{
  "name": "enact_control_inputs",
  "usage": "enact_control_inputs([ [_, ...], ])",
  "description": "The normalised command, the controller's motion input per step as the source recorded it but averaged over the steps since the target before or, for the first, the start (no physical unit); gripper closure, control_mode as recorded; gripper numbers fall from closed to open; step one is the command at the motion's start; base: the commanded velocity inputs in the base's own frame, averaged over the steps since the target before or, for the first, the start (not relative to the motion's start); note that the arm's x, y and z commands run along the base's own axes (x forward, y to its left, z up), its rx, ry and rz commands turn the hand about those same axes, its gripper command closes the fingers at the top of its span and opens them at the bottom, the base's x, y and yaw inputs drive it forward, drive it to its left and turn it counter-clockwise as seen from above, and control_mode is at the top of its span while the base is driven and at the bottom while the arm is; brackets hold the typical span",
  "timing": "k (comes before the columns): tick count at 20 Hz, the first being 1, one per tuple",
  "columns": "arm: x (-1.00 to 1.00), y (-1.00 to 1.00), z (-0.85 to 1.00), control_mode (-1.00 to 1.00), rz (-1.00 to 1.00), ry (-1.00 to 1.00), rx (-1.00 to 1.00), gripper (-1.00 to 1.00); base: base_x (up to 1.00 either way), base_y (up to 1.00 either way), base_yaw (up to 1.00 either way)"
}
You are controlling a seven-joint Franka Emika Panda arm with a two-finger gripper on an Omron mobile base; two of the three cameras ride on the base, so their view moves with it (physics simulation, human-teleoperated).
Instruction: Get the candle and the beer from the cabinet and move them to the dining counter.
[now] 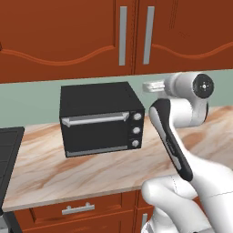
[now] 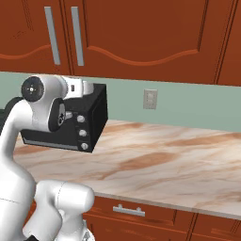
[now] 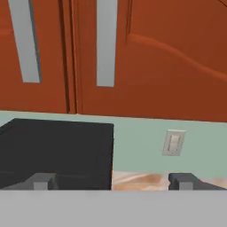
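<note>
The cabinet (image 1: 91,32) hangs above the counter with both tall reddish-brown doors closed. Its two grey bar handles (image 1: 123,35) stand side by side at the door seam. The cabinet (image 3: 146,57) is straight ahead in the hand view, with a bar handle (image 3: 105,42) just left of centre. My gripper (image 3: 113,181) is open, its fingertips (image 3: 42,181) set wide apart with nothing between them, held in the air below the doors and beside the toaster oven's top. The candle and the beer are hidden. The dining counter is out of view.
A black toaster oven (image 1: 100,118) sits on the marbled counter (image 2: 155,160) under the cabinet, close to my hand. A wall outlet (image 2: 150,99) is on the green backsplash. Drawers (image 1: 77,208) run below the counter, and a dark stovetop (image 1: 7,150) lies at the far left.
</note>
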Motion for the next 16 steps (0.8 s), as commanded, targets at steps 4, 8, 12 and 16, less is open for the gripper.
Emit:
enact_control_inputs([
  [4,0.00,0.00,0.59,-1.00,0.00,-0.31,0.00,-1.00,0.00,0.00,0.00],
  [8,0.00,0.00,0.54,-1.00,0.00,-0.22,0.00,-1.00,0.00,0.00,0.00],
  [12,0.00,0.00,0.50,-1.00,0.00,-0.21,0.00,-1.00,0.00,0.00,0.00],
  [16,0.00,0.05,0.22,-1.00,0.00,-0.13,0.00,-1.00,0.00,0.00,0.00],
])
